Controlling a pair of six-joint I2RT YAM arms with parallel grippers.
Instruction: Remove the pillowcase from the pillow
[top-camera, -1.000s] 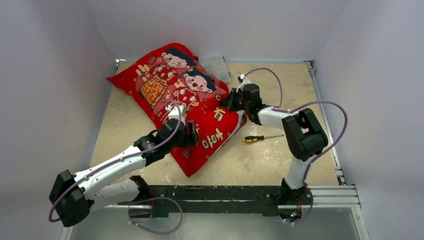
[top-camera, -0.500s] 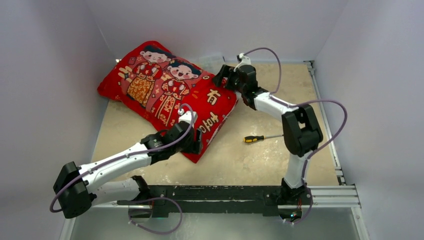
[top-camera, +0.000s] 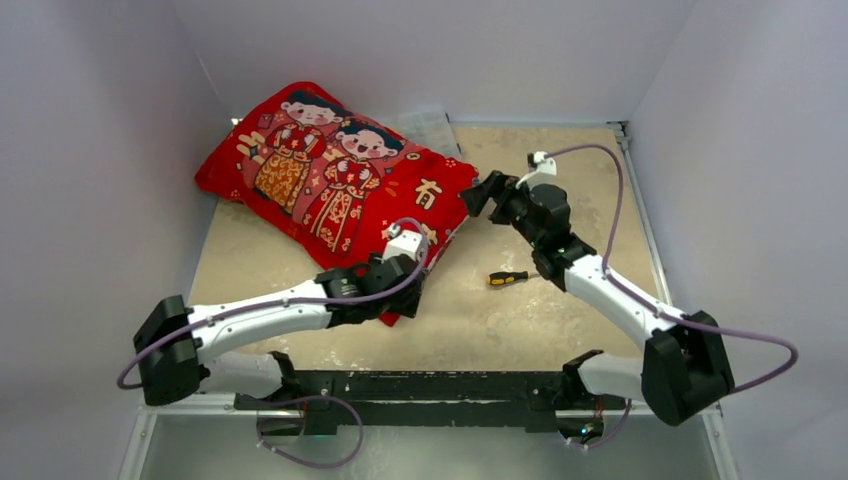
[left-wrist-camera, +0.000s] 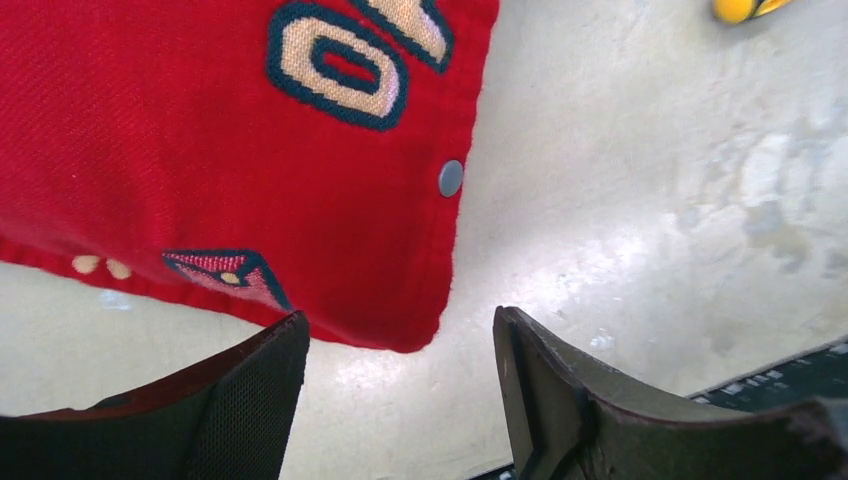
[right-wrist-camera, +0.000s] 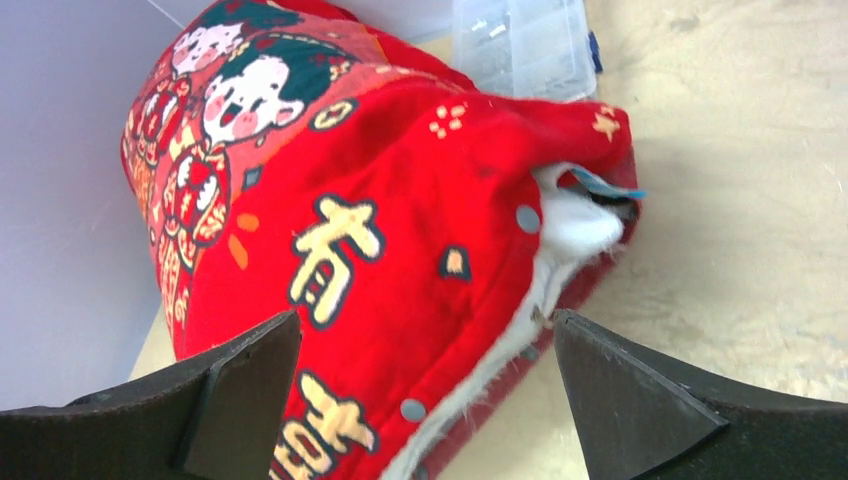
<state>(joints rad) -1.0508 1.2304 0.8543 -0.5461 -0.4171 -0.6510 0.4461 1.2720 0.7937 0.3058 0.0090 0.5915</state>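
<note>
The pillowcase lay toward 11 o'clock on the counter, plumped by the pillow. The pillow's white stuffing showed only at the gaping snap edge, which faced 4 o'clock. The right pincer hung spread wide just off that opening, gripping nothing. The left pincer stood partly spread and empty, with the cover's 6 o'clock corner just ahead of it.

The load looked light, soft and squashy, and the woven cloth limp but not slippery, so it would probably bunch rather than slide. The best hold seemed to be the red hem beside a snap stud, pinching cloth alone. The other pincer could take the exposed white corner and pull the opposite way.
</note>
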